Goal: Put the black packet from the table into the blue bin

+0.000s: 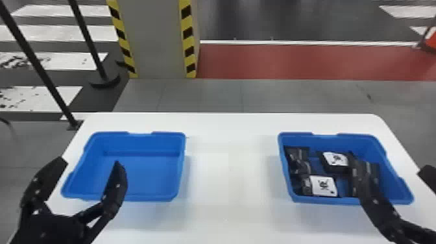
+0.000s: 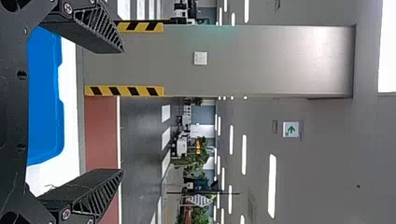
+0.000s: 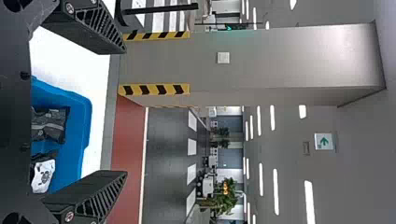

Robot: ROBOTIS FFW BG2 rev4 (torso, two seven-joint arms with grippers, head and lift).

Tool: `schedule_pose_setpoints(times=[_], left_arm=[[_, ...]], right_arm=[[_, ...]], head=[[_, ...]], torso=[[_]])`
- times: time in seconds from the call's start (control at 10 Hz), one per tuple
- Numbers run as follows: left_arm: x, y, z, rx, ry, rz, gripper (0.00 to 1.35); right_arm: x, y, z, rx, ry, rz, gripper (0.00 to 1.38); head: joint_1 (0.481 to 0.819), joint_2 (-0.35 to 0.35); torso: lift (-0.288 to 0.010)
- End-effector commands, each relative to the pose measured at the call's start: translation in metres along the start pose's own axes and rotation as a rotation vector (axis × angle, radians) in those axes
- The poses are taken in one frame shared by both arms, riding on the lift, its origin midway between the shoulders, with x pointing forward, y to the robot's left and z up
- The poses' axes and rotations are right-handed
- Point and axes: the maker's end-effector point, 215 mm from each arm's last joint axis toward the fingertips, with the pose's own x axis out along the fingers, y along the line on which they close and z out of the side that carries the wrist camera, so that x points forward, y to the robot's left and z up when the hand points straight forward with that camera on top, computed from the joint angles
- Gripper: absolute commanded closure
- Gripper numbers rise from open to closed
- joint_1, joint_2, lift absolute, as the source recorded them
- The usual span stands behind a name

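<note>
- Spreading its two fingers wide, the left gripper [image 1: 90, 161] is gripping nothing and is showing against the near left corner of the left blue bin [image 1: 146, 176].
- The right gripper [image 1: 387, 162] is also holding its fingers wide apart, empty, one overlapping the right blue bin [image 1: 324, 199].
- Black packets [image 1: 296, 157] are lying inside that right bin, two white-faced packs [image 1: 322, 186] among them; which packet is the task's, I cannot tell.
- Both bins are resting on the white table [image 1: 230, 181].
- Beyond, a striped-edged pillar [image 1: 159, 39] is standing.
</note>
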Motion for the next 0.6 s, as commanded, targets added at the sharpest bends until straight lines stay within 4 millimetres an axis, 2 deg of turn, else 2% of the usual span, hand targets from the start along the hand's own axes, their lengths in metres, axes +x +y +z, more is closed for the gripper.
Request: schedule_pose_setpoints(times=[0.0,0.5], left_arm=[[-0.0003,0.0008,0.0006,0.002,-0.002,0.001,0.11],[-0.0003,0.0008,0.0021,0.002,-0.007,0.001,0.11]], right_arm=[[0.0010,0.0014,-0.0011,0.003,0.000,0.004,0.10],[0.0017,0.0042,-0.0013,-0.002,-0.001,0.015,0.10]], head=[[0.695,0.033],[0.695,0.041]], torso=[[-0.110],[-0.110]])
